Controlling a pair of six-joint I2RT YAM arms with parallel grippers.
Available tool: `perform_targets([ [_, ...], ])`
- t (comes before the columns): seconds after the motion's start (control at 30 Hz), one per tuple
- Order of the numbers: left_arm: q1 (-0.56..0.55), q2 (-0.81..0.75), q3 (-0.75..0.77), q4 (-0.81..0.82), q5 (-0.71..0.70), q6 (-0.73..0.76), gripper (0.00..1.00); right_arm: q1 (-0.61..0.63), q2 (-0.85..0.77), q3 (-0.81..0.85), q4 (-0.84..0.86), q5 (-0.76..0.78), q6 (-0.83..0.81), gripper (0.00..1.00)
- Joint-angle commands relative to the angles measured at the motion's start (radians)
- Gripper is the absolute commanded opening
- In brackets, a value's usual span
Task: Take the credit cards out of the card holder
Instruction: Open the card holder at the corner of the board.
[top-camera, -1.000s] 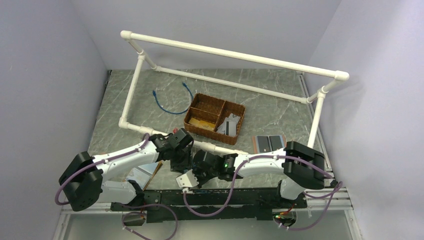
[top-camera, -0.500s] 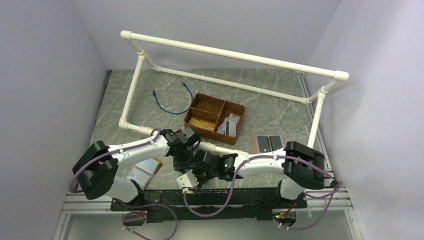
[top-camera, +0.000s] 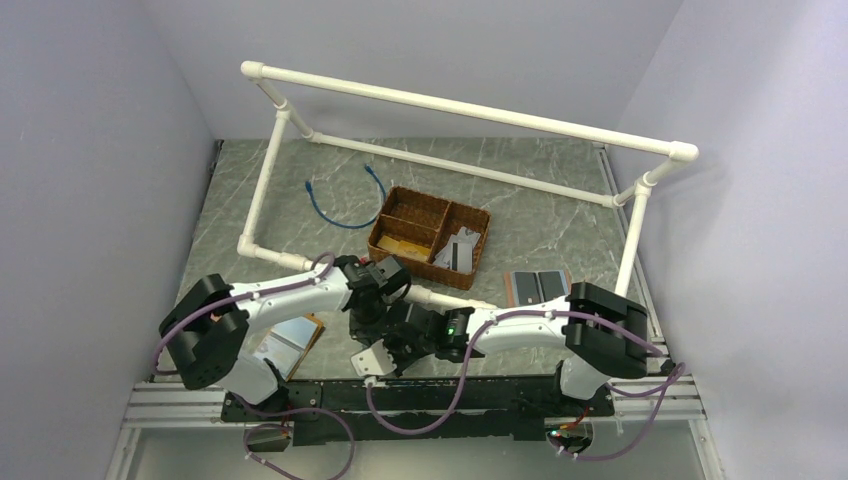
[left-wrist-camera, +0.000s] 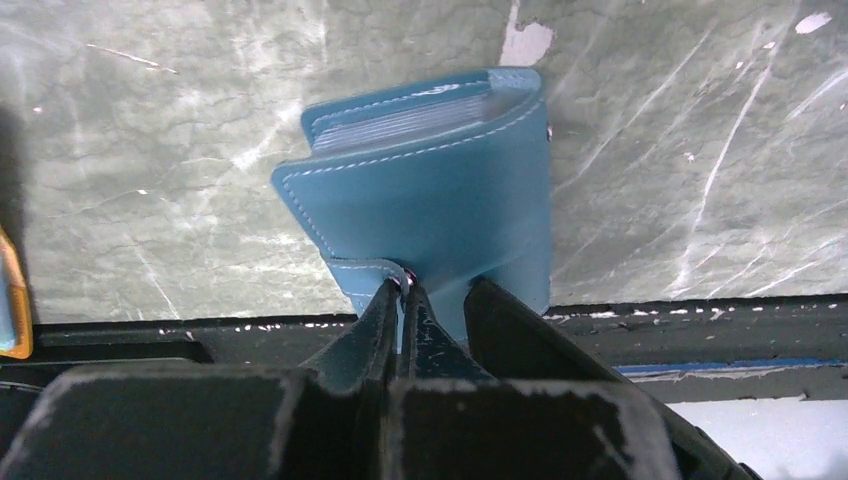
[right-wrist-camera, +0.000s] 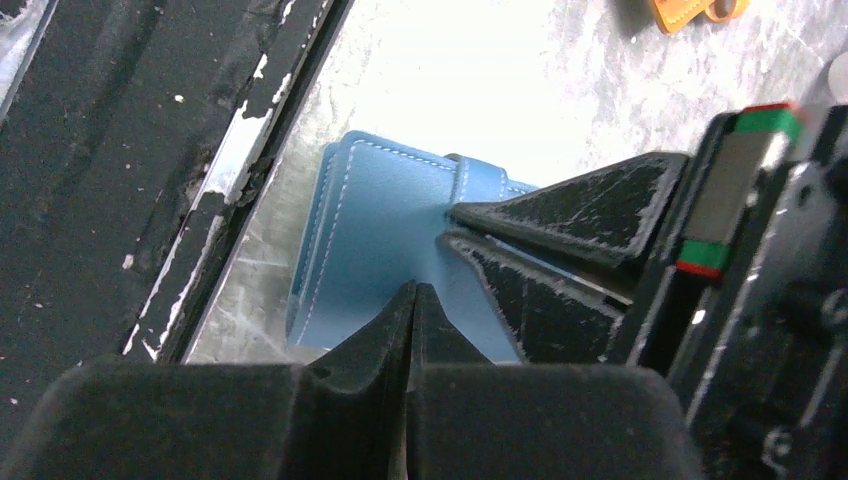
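Note:
The slate-blue card holder (left-wrist-camera: 440, 190) lies folded on the marble table by its near edge, also seen in the right wrist view (right-wrist-camera: 375, 240). My left gripper (left-wrist-camera: 405, 290) is shut on the holder's small strap tab (left-wrist-camera: 360, 272). My right gripper (right-wrist-camera: 413, 290) is shut, its tips resting on the holder's cover with nothing between them; one of its fingers (left-wrist-camera: 500, 315) shows beside my left fingers. Pale layered pocket edges (left-wrist-camera: 400, 118) show at the holder's far side. The credit cards are hidden inside. From above, both grippers (top-camera: 368, 325) (top-camera: 400, 338) meet and cover the holder.
An orange-tan holder (top-camera: 290, 340) lies left of the grippers. A wicker basket (top-camera: 430, 237), a blue cable (top-camera: 345, 200) and a white pipe frame (top-camera: 470, 105) stand farther back. A brown holder with grey cards (top-camera: 537, 286) lies to the right. A black rail (left-wrist-camera: 700, 330) borders the near edge.
My left arm has swung right toward the right gripper and its jaws have closed onto the strap tab. The right arm has stayed put.

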Motion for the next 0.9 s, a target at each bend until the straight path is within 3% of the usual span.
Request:
perform_targets([
  [0.0,-0.003,-0.102,-0.044,-0.117,-0.152,-0.018,0.0,-0.01,0.056,0.01,-0.076,0.013,0.02,0.0],
  [0.2,0.08,-0.281,-0.104,-0.122,-0.136,-0.013,0.0,-0.015,0.085,0.024,-0.104,0.024,0.021,0.0],
  [0.5,0.13,-0.346,-0.159,-0.071,-0.111,-0.019,0.0,-0.047,0.07,0.022,-0.132,0.013,0.021,0.0],
  [0.87,0.214,-0.482,-0.259,0.273,0.013,0.034,0.0,-0.195,-0.113,-0.047,-0.246,-0.164,-0.053,0.0],
])
